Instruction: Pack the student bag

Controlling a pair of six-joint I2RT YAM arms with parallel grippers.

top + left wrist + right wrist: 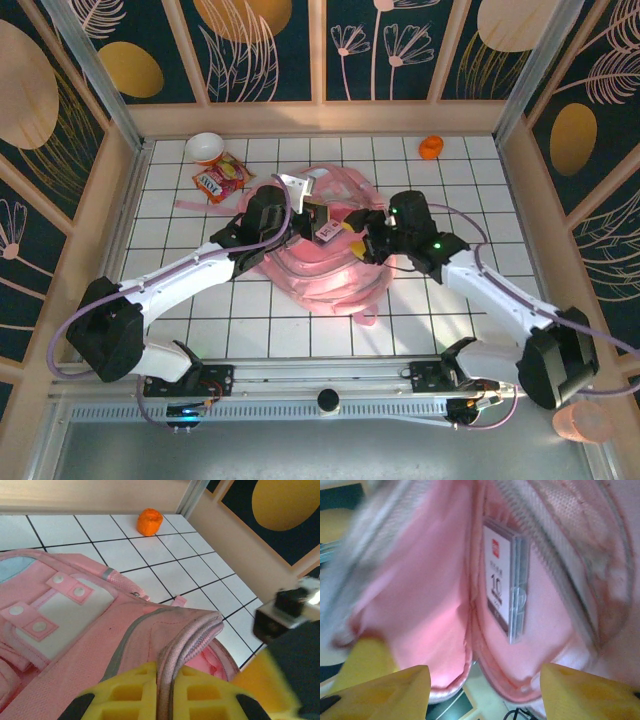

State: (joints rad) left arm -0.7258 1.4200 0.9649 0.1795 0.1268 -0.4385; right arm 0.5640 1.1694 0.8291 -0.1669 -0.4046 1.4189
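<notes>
We are clamping our left gripper (167, 692) onto the piped, zipped rim of the student bag (75, 645), its yellow fingers (125, 692) pressing together on either side of the pink edge. Our right gripper (482, 690) is standing with its jaws apart at the mouth of the bag, with nothing between its yellow fingers (385, 690), and it is facing straight into the pink lining. Inside that opening a flat clear case (506, 592) with a white printed label is lying against the inner wall, roughly on end. Seen from above, the bag is lying in the middle of the white tiled surface (250, 330), between our two arms, with its straps spilling toward the near edge. Beyond it, an orange object (150, 521) is sitting near the far right corner, well apart from the bag. Toward the far left, a white bowl (204, 147) is resting just beside a red and yellow snack packet (222, 180).
</notes>
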